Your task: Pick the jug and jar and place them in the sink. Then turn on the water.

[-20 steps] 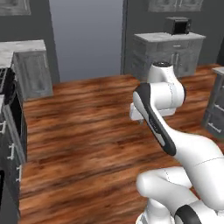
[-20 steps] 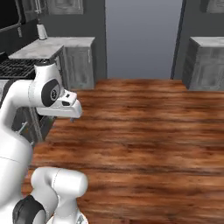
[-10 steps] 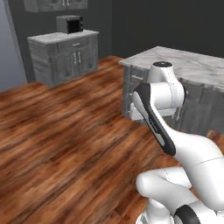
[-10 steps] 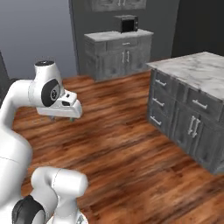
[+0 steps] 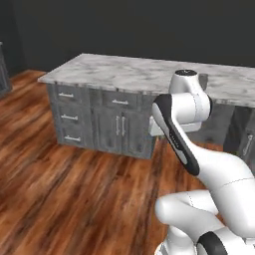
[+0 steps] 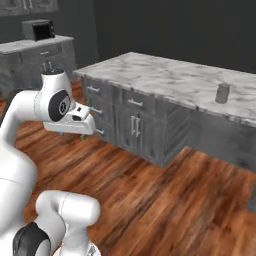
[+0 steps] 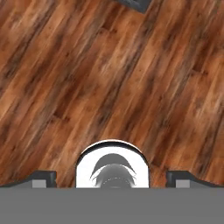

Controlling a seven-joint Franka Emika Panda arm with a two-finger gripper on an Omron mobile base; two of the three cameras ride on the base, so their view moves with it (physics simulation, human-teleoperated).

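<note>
The jar (image 6: 222,93), small, dark grey and cylindrical, stands on the marble top of the island counter (image 6: 165,80) toward its right end. In the left base view the jar (image 5: 203,82) peeks out just right of the arm's upper joint. My gripper (image 6: 81,135) hangs from the folded arm, well short of the island and pointing down at the wooden floor (image 7: 109,78). Its two dark fingertips (image 7: 43,177) stand wide apart with nothing between them. The gripper (image 7: 112,177) is open. The jug, the sink and the water are out of view.
The island has grey drawers and cabinet doors (image 5: 119,124) facing me. A second counter with a microwave (image 6: 39,30) stands at the back left. Wooden floor (image 5: 69,199) lies between the base and the island.
The whole picture has swung as the base moved: the far counters and doorway gave way to the marble island close ahead. The arm keeps its folded pose and the gripper stays open.
</note>
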